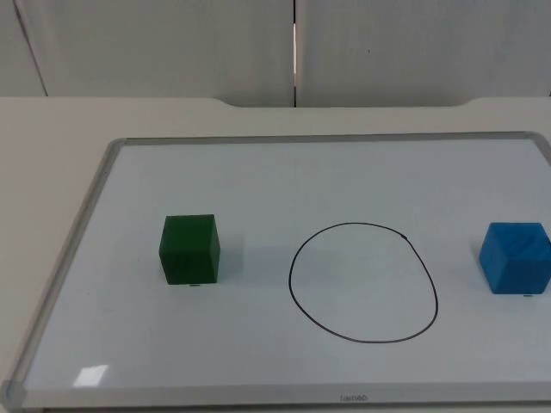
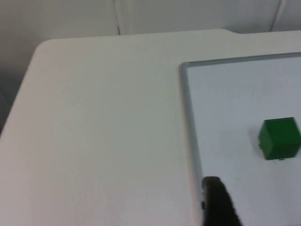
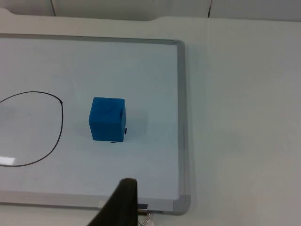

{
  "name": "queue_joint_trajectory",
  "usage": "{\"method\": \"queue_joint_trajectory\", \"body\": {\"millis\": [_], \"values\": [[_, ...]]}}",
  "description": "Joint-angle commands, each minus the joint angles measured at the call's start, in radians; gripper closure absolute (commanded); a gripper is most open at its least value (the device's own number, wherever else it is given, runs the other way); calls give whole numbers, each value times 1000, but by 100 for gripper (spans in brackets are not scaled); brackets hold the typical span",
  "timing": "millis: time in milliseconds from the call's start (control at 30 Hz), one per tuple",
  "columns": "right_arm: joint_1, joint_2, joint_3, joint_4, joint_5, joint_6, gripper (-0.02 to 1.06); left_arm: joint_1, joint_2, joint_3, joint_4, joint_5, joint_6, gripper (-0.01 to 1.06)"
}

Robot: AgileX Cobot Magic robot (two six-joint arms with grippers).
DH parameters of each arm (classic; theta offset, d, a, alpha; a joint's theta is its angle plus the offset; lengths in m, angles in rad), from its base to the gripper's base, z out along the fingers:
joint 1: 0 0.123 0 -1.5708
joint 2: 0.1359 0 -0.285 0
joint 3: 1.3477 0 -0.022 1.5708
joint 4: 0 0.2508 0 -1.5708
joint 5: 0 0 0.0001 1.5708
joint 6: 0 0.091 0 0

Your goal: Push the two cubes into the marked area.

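- Top view: a whiteboard [image 1: 69, 258] with a grey frame lies flat on the white table [image 1: 52, 129]. A black hand-drawn ring, the marked area [image 1: 363, 283], sits on the board right of its middle. The green cube [image 1: 189, 249] stands on the board to the left of the ring, well apart from it. The blue cube [image 1: 516, 257] stands on the board to the right of the ring, near the board's right side and also outside the line.
- Left wrist view: a black fingertip of the left gripper [image 2: 217, 202] hangs over the board's left frame edge [image 2: 190, 132]. The green cube [image 2: 279, 138] stands further in on the board, apart from the fingertip. I cannot tell how far this gripper's fingers are parted; nothing is seen in its hold.
- Right wrist view: a black fingertip of the right gripper [image 3: 120, 205] stands above the board's near frame. The blue cube [image 3: 108, 118] rests beyond it, untouched, just beside the ring's line [image 3: 59, 127] but outside it. Whether these fingers are parted cannot be told either.
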Motion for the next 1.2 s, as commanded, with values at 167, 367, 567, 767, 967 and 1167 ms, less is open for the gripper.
{"method": "queue_joint_trajectory", "body": {"millis": [167, 367, 567, 767, 967, 1167], "values": [[4, 0, 2, 6, -6, 0, -1, -2, 114, -10, -270, -84, 183, 95], [4, 0, 2, 6, -6, 0, -1, -2, 239, -10, -301, -126, 223, 105], [4, 0, 2, 6, -6, 0, -1, -2, 335, -10, -310, -189, 223, 105], [4, 0, 2, 6, -6, 0, -1, -4, 436, -7, -345, -226, 254, 105], [4, 0, 2, 6, -6, 0, -1, -4, 558, -5, -440, -252, 349, 105], [4, 0, 2, 6, -6, 0, -1, -17, 630, -3, -442, -289, 349, 105]]}}
